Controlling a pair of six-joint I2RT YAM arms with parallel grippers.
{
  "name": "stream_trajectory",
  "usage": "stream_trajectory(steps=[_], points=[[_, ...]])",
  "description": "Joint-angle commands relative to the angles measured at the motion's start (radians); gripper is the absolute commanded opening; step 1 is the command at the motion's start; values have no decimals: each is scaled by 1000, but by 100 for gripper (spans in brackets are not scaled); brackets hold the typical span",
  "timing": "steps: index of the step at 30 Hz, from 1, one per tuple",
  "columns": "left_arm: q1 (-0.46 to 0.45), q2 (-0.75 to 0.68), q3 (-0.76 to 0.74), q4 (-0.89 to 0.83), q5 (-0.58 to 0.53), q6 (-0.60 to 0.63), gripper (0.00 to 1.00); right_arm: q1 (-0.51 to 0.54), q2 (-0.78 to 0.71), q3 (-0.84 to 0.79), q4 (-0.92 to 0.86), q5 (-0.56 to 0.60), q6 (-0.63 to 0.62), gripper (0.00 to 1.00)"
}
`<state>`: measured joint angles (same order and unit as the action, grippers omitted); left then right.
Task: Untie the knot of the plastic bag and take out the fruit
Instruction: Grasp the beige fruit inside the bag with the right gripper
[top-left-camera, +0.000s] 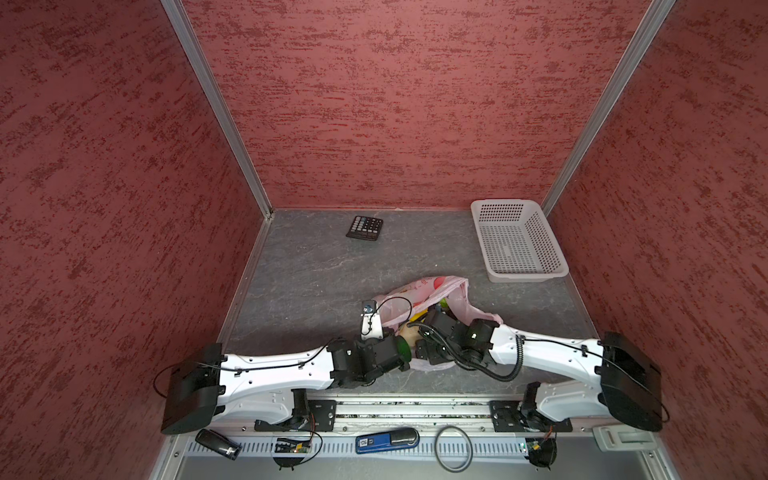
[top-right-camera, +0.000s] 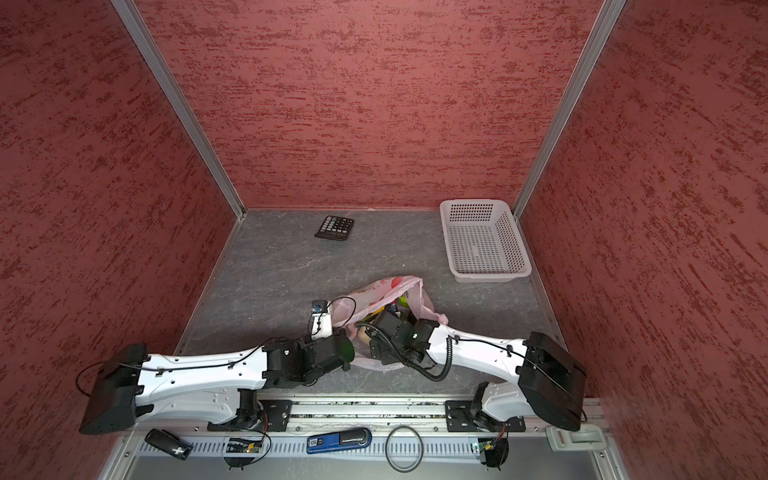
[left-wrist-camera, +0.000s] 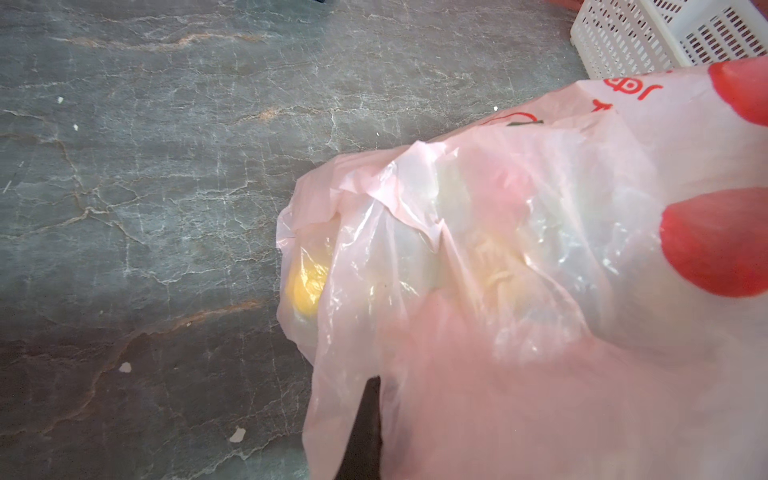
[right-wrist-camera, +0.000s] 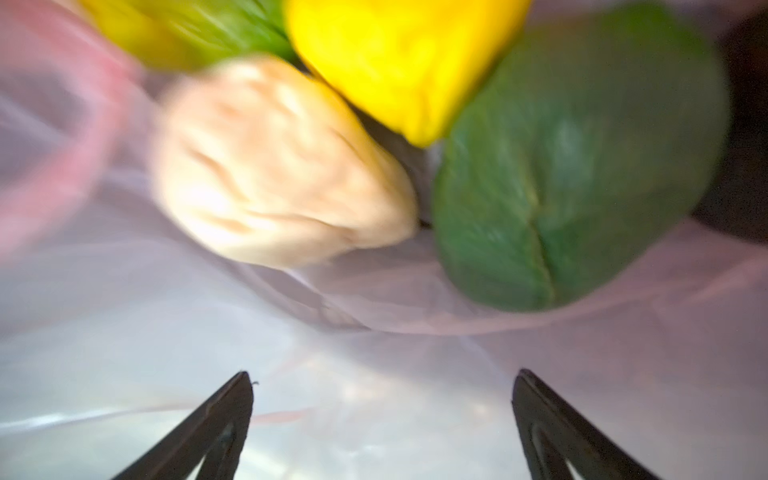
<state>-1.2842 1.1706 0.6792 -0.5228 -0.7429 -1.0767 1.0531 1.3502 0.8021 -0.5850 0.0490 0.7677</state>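
Right gripper spread wide inside the plastic bag — left gripper pinched shut on its film

Right jaws stand apart with nothing between them, just pale film underneath. Just ahead sits the fruit — a beige piece touching a yellow piece, a dark green piece beside them, all kinda blurry. The left tip is mostly hidden under bunched pink film. The bag lies on the grey table between both arms, the white basket well apart in the far right corner, a calculator near the back.
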Motion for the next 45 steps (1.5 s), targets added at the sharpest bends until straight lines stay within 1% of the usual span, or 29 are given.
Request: stream_trajectory(steps=[1,5,9,17,21,24,25,26,28,31,33,37,41,45], points=[[-5,-6,11,-29,-36,4,0,5,-3,71,46,25,-11,98],[-5,-11,13,-55,-45,-5,0,4,54,98,94,31,-32,99],[-8,-29,-7,-50,-48,-16,0,3,131,102,163,42,-19,98],[-12,-36,-21,-46,-45,-18,0,-11,215,99,231,158,0,97],[-12,-46,-30,-34,-43,-12,0,-30,267,102,255,178,-7,98],[-12,-50,-38,-21,-42,-7,0,-37,291,99,286,177,-15,92],[-12,-48,-39,-16,-41,-5,0,-39,296,100,295,172,-21,87],[-12,-47,-41,-8,-40,1,0,-39,298,102,299,168,-23,79],[-11,-40,-40,2,-39,4,0,-39,293,104,305,160,-29,67],[-12,-29,-44,18,-36,5,0,-39,270,95,310,142,-38,57],[-12,-22,-48,32,-39,5,0,-39,243,90,307,125,-45,52],[-12,-15,-50,46,-47,3,0,-39,162,82,274,96,-45,47],[-14,-18,-49,45,-60,1,0,-39,60,75,226,66,-37,46],[-15,-22,-41,44,-73,1,0,-39,-9,67,188,27,-29,45]])
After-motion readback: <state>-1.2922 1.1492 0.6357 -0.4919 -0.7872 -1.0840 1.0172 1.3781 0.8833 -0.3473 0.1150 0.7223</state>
